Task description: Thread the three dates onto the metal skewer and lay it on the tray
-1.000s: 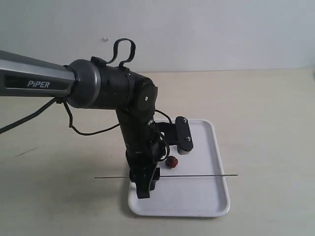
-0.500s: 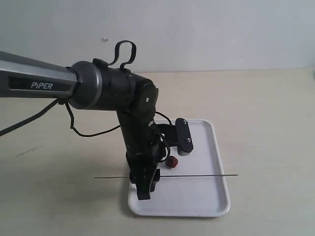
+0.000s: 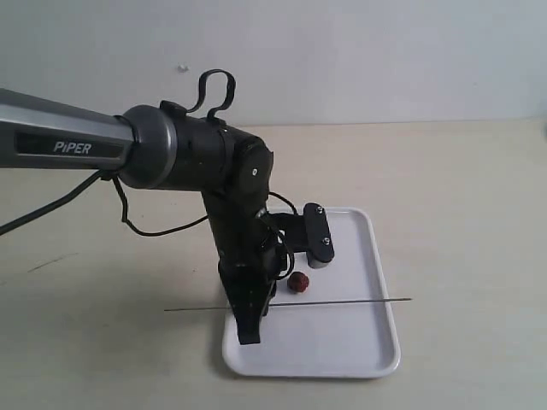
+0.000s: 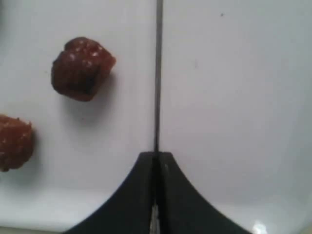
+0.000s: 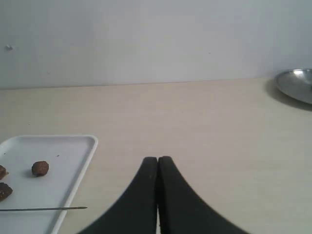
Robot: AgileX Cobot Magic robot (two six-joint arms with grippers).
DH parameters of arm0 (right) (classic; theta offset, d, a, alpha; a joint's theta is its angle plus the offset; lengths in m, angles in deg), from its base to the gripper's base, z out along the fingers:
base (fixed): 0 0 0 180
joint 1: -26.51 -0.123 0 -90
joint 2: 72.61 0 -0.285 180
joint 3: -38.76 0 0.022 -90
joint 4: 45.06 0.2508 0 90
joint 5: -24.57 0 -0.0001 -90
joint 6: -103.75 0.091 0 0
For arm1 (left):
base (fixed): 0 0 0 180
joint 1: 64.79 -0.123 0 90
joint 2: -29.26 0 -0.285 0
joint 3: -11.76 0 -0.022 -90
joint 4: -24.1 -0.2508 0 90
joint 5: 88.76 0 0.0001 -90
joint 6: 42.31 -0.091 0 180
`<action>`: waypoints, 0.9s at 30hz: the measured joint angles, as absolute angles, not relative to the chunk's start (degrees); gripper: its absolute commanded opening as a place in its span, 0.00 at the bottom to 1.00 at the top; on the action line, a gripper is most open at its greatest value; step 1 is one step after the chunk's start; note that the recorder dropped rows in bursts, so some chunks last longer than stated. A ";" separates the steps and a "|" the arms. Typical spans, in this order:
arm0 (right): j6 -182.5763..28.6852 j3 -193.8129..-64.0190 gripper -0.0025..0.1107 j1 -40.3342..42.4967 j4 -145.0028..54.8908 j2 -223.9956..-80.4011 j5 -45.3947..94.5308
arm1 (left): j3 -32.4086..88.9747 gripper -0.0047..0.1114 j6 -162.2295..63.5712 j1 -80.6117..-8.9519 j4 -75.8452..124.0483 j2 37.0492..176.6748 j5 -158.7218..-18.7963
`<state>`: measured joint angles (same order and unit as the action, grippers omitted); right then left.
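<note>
Glossy plastic tray, metal skewer, wrinkled matt date

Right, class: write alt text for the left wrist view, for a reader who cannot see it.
The black left tool is shut on the thin metal skewer, which runs straight away from it over the white tray. Two wrinkled reddish-brown dates lie on the tray beside the skewer, not touching it.

One date partly off-frame
</note>
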<state>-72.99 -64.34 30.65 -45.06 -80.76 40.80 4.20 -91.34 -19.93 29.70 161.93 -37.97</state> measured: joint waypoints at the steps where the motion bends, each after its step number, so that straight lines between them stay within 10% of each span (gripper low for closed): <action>1: -72.99 -64.34 0.02 30.65 -45.06 -80.76 40.80 | 4.20 0.04 -91.34 -19.93 29.70 161.93 -37.86; 27: -72.99 -64.34 0.02 30.65 -45.06 -80.76 40.80 | 4.32 0.04 -77.92 -18.81 30.25 139.71 -20.49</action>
